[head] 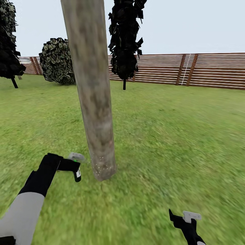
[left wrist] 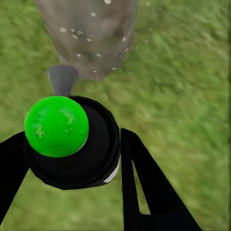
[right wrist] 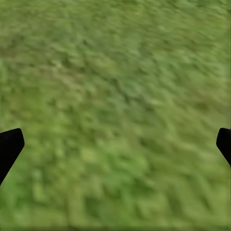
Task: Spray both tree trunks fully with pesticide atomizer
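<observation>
So, the spraying step is being worked on right now: the pesticide atomizer (head: pixel 78 174) is being held low beside the base of the nearest tree trunk (head: pixel 92 88), and white specks of pesticide (head: pixel 102 167) are being shown only around the bottom of that trunk, so most of the column is probably still waiting to be covered. In the left wrist view the green-capped atomizer (left wrist: pixel 72 139) is being clamped between the black fingers (left wrist: pixel 144 187) of the left gripper (head: pixel 75 166), with its grey nozzle (left wrist: pixel 62 79) being pointed at the speckled trunk (left wrist: pixel 89 33), just apart from it. Next, the nozzle is likely going to need to be swept upward and around the trunk, and after that a second pale trunk is going to have to be found. The right gripper (head: pixel 186 217) is being kept low over the grass (head: pixel 177 136), spread wide with nothing in it, its finger tips (right wrist: pixel 9 144) being seen at the edges of the right wrist view.
</observation>
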Controlling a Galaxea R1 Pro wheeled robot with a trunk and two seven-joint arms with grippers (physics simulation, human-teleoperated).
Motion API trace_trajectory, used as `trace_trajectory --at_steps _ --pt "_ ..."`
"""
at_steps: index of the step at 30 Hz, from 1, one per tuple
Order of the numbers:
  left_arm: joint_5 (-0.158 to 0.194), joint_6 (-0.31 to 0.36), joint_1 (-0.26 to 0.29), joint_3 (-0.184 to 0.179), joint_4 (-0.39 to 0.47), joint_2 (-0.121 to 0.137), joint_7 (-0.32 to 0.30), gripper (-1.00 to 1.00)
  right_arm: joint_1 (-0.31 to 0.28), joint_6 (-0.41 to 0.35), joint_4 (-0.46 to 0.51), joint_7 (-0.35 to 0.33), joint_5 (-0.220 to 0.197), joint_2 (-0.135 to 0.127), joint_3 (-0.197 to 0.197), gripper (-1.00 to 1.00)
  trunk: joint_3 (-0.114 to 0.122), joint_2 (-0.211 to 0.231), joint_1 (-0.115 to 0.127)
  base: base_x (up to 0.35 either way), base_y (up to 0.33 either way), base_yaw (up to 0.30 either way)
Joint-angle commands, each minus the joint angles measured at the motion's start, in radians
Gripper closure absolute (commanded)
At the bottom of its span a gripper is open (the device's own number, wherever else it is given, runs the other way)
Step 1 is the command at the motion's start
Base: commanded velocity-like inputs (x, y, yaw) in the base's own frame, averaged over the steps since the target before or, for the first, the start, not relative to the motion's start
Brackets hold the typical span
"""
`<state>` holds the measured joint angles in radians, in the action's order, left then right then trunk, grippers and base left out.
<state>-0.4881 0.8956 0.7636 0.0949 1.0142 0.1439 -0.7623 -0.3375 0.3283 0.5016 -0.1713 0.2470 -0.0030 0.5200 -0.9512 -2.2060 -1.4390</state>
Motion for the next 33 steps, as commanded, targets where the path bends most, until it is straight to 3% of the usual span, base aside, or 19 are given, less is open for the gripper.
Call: trace_trajectory --at_steps 1,3,5,9,13,20,29,33 --pt "-0.001 0.001 0.004 -0.002 -0.001 0.003 -0.017 1.00 0.000 0.000 0.000 0.000 0.000 0.000 0.000 -1.00 0.000 0.000 0.000 0.000 0.000 0.000" --pt "-0.003 0.002 0.008 -0.034 0.000 0.004 -0.066 1.00 0.000 0.000 0.000 0.000 0.000 0.000 0.000 -1.00 0.000 0.000 0.000 0.000 0.000 0.000" --pt "-0.002 0.019 0.003 -0.111 0.010 -0.004 -0.087 1.00 0.000 0.000 0.000 0.000 0.000 0.000 0.000 -1.00 0.000 0.000 0.000 0.000 0.000 0.000" --pt "0.002 0.091 0.010 -0.161 0.016 -0.005 -0.096 1.00 0.000 0.000 0.000 0.000 0.000 0.000 0.000 -1.00 0.000 0.000 0.000 0.000 0.000 0.000" --pt "0.001 0.102 0.036 -0.161 0.015 0.007 -0.144 1.00 0.000 0.000 0.000 0.000 0.000 0.000 0.000 -1.00 0.000 0.000 0.000 0.000 0.000 0.000" --pt "0.000 0.107 0.169 -0.159 -0.003 0.053 -0.181 1.00 0.000 0.000 0.000 0.000 0.001 -0.001 0.000 -1.00 0.000 0.000 0.000 0.000 0.000 0.000" --pt "-0.001 0.114 0.275 -0.163 -0.041 0.057 -0.181 1.00 0.000 0.000 0.000 0.000 0.001 -0.002 0.000 -1.00 0.000 0.000 0.000 0.000 0.000 0.000" --pt "-0.001 0.113 0.285 -0.168 -0.064 0.057 -0.181 1.00 0.000 0.000 0.000 0.000 0.000 -0.002 0.000 -1.00 0.000 0.000 0.000 0.000 0.000 0.000"
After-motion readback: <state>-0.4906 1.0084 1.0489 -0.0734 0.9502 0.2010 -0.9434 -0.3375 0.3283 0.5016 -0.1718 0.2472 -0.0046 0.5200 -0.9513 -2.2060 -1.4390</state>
